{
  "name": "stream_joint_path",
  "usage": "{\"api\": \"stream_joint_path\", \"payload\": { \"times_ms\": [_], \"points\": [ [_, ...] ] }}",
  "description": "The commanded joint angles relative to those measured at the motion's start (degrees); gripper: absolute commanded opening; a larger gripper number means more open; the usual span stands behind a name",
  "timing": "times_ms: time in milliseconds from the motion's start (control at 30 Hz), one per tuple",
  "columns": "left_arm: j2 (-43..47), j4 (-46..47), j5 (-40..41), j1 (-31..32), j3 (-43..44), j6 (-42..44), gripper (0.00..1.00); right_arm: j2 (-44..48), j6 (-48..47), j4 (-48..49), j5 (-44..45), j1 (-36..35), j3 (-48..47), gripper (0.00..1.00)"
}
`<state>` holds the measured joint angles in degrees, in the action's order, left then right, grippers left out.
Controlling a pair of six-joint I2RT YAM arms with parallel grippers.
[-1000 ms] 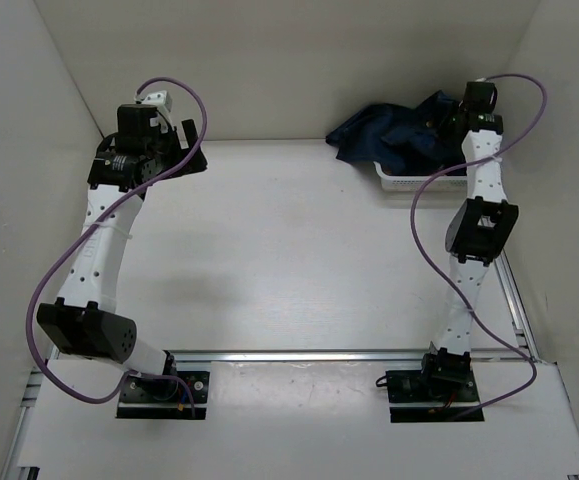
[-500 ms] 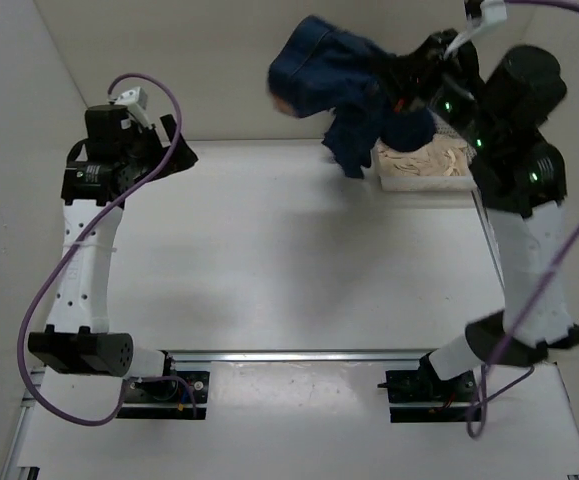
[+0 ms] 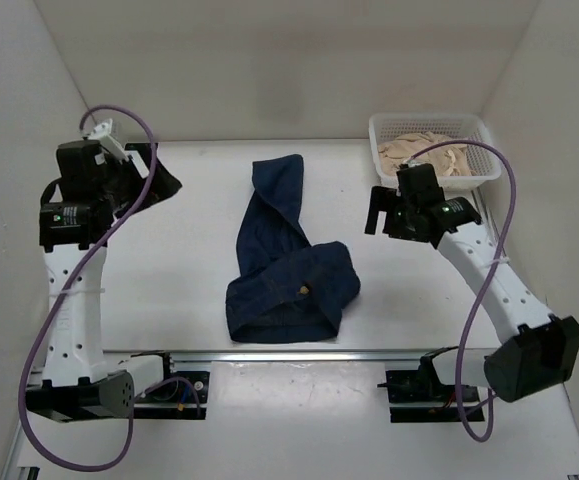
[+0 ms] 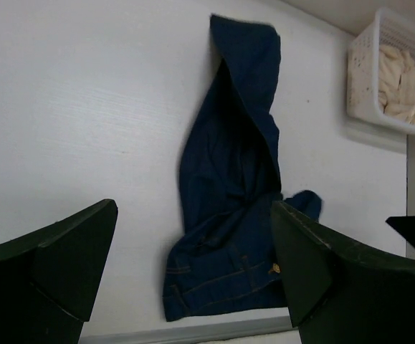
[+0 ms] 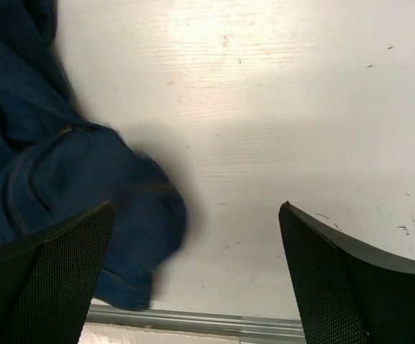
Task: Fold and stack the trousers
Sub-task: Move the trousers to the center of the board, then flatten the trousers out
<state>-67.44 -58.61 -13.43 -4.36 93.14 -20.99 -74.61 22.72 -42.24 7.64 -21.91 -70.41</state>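
Right wrist view: the right gripper [image 5: 194, 211] has its two black, mesh-faced fingers [image 5: 42, 279] spread wide. Mostly bare white bench [image 5: 279, 107] shows between them. At the left of that view the dark navy blue denim jeans [image 5: 35, 165] lie on the bench. A rounded, blurred fold bulges into the gap, and the fabric passes behind the finger on that side. A silver aluminium rail [image 5: 193, 321] crosses the bottom edge.

In the top external view the right gripper [image 3: 374, 212] hangs over the bench to the right of the jeans [image 3: 284, 270], apart from them. It lies between them and a white plastic lattice basket [image 3: 381, 135] in the far right corner. The basket holds crumpled cream cloth [image 3: 424, 150].

The left gripper [image 3: 164, 170] is over the far left part of the bench, well apart from the jeans. In the left wrist view its dark fingers [image 4: 56, 258] also stand wide apart and hold nothing.

The jeans lie loose in the middle of the bench, not neatly folded. A narrow, slightly twisted length of leg runs towards the back wall. The wider, rumpled waist end sits close to the rail at the near edge, with a small brass button [image 3: 306, 291] facing up.
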Motion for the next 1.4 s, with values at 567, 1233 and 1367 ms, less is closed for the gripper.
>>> {"api": "stream_joint_path", "payload": {
  "times_ms": [567,1233,1367],
  "points": [
    [1.52,10.36,-6.62,25.36,-48.06,-17.23,1.0,5.52,22.01,-4.96,1.15,-22.39,13.97,1.0],
    [-16.49,2.56,4.0,26.35,-7.04,-9.42,0.1,-16.33,3.32,0.08,-5.01,-12.11,-15.63,0.01],
    [-19.84,-8.7,10.7,19.66,28.08,-8.89,0.1,-33.1,-3.12,-14.25,-0.7,-11.57,-62.66,0.01]
  ]
}}
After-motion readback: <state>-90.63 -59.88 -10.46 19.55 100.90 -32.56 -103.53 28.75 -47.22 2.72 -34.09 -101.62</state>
